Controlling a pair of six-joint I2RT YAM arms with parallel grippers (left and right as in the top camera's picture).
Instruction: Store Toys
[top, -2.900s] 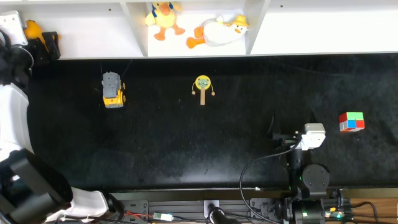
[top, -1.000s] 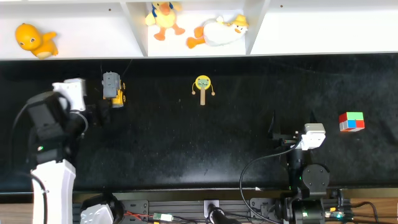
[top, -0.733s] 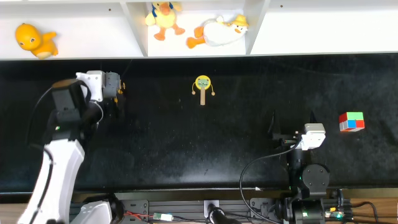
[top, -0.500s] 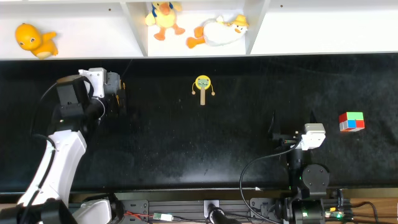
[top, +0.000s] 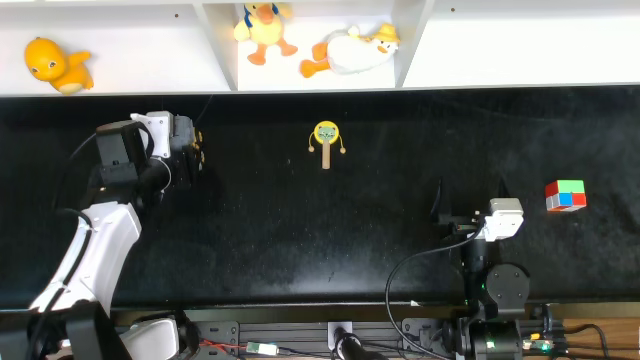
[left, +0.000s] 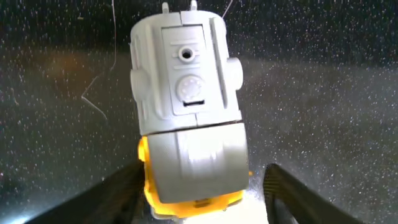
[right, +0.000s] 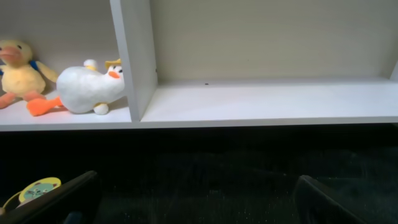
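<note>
A grey and yellow toy truck (left: 186, 106) stands on the black table, left of the middle. My left gripper (top: 184, 160) hangs right over it, open. Its fingers (left: 118, 193) straddle the truck's yellow end with a small gap on each side. A yellow rattle drum (top: 326, 137) lies mid-table, and a coloured cube (top: 565, 195) sits at the right. My right gripper (top: 470, 203) is held up near the front right, open with nothing between its fingers (right: 336, 199).
The white shelf (top: 150, 78) runs along the back. It holds an orange toy dinosaur in the left bay, a yellow plush duck (top: 264, 25) and a white plush goose (top: 350, 50) in the middle bay. The right bay (right: 267, 102) is bare.
My left arm came away from the shelf, leaving the orange toy dinosaur there, and swung right over the truck. The right arm, the rattle drum and the cube have not moved.
</note>
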